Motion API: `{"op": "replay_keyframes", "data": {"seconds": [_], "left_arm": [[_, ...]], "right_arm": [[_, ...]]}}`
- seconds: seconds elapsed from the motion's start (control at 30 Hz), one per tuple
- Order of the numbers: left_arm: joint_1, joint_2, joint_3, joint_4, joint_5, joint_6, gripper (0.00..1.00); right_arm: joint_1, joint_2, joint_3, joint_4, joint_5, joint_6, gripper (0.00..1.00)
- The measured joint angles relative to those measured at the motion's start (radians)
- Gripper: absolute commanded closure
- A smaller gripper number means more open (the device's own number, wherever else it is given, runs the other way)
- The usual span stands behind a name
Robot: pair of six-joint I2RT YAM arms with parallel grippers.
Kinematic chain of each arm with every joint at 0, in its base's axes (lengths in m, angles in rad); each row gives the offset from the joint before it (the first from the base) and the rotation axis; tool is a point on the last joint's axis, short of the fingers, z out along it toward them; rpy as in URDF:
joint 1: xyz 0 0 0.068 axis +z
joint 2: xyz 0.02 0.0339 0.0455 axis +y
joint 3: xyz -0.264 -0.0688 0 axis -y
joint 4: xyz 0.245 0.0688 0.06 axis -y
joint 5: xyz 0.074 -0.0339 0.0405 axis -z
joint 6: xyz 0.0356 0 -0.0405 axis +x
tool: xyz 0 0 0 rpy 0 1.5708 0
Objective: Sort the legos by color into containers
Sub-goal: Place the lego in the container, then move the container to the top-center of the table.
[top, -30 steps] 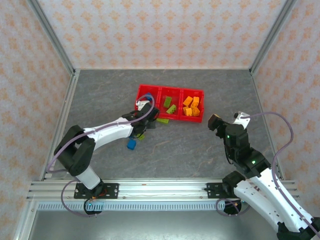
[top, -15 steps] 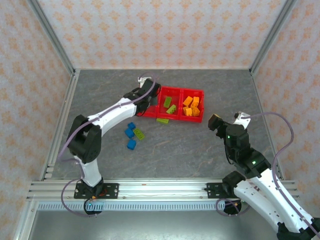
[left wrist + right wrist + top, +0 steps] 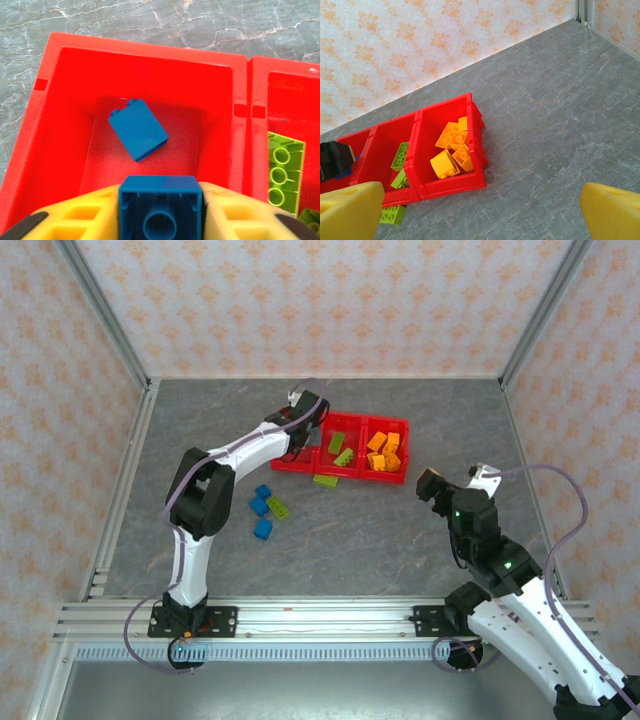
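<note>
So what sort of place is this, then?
Probably a robot test bench, not a home: a left arm and right arm bolted to a metal rail, a table boxed in by wallpapered panels, and a red tray holding toy bricks.

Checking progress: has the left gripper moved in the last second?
Yes. The left gripper moved farther out, from short of the red tray to over its left bin.

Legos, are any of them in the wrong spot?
Yes. One green lego lies on the table just outside the red tray, by its near wall. Blue legos and another green lego lie loose farther left, not in bins yet. The left tool grips one blue lego.
</note>
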Motion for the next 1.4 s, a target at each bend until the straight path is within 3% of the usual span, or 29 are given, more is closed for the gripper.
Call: {"op": "replay_keyframes", "data": {"seconds": [0.2, 0.37, 0.5, 0.67, 0.97, 1.4], "left_arm": [[0.011, -0.007, -0.029, 0.013, 0.003, 0.008, 0.32], [0.012, -0.055, -0.089, 0.021, 0.005, 0.019, 0.25], [0.004, -0.169, -0.219, 0.048, 0.021, 0.019, 0.18], [-0.058, -0.357, -0.36, 0.091, 0.031, 0.013, 0.01], [-0.244, -0.43, -0.517, 0.135, 0.032, -0.029, 0.01], [-0.267, -0.212, -0.529, 0.15, 0.04, -0.094, 0.0]], "right_arm": [[0.0, 0.0, 0.0, 0.0, 0.0, 0.0, 0.0], [0.0, 0.0, 0.0, 0.0, 0.0, 0.0, 0.0], [0.001, 0.0, 0.0, 0.0, 0.0, 0.0, 0.0], [0.004, 0.004, 0.0, 0.0, 0.0, 0.0, 0.0], [0.004, 0.01, 0.0, 0.0, 0.0, 0.0, 0.0], [0.004, 0.01, 0.0, 0.0, 0.0, 0.0, 0.0]]}}
